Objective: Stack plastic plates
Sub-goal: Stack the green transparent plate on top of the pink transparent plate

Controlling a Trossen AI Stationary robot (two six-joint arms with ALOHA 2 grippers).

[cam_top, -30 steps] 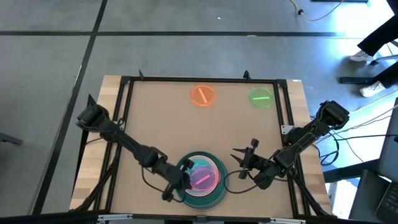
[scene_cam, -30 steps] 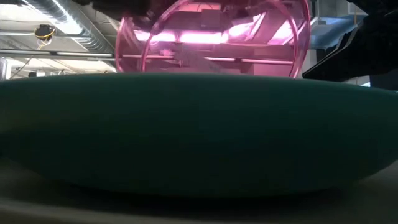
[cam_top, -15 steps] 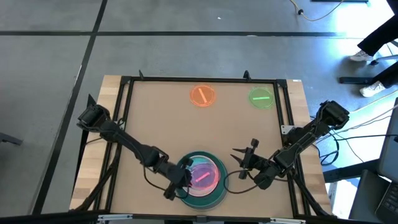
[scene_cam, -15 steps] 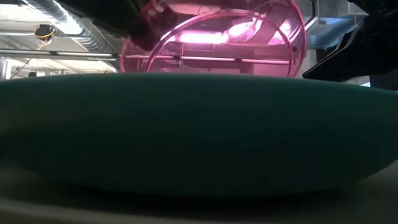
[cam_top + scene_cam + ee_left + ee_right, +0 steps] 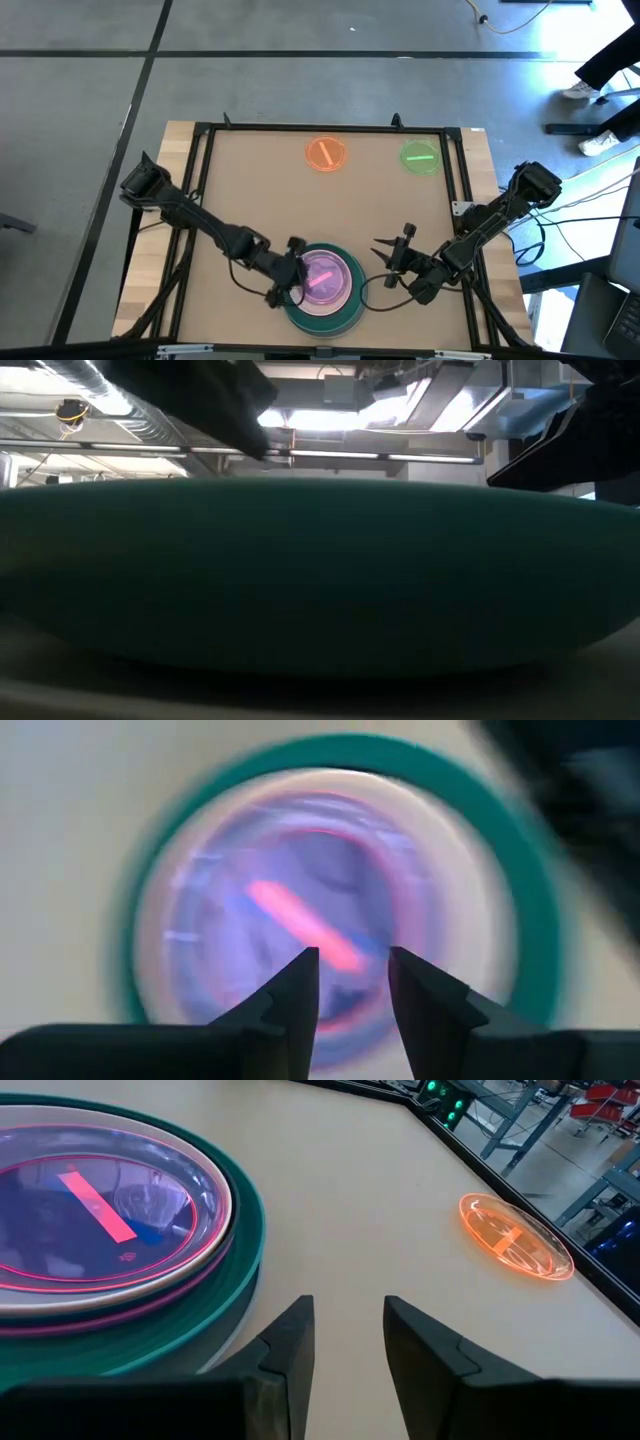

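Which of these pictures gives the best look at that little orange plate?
The right wrist view: the orange plate lies close and unobstructed on the table, its rim and centre stripe plain. The high view shows the plate small, near the table's far edge. The low view is filled by the teal plate, and the left wrist view misses it.

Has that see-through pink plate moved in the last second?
Yes. The small pink plate was tilted up above the teal plate's rim in the low view; now it has dropped out of sight there and lies flat on the stack.

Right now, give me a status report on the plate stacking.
Left gripper open at stack. Pink plate lies flat on top. Orange plate, green plate unstacked. Right gripper open, idle.
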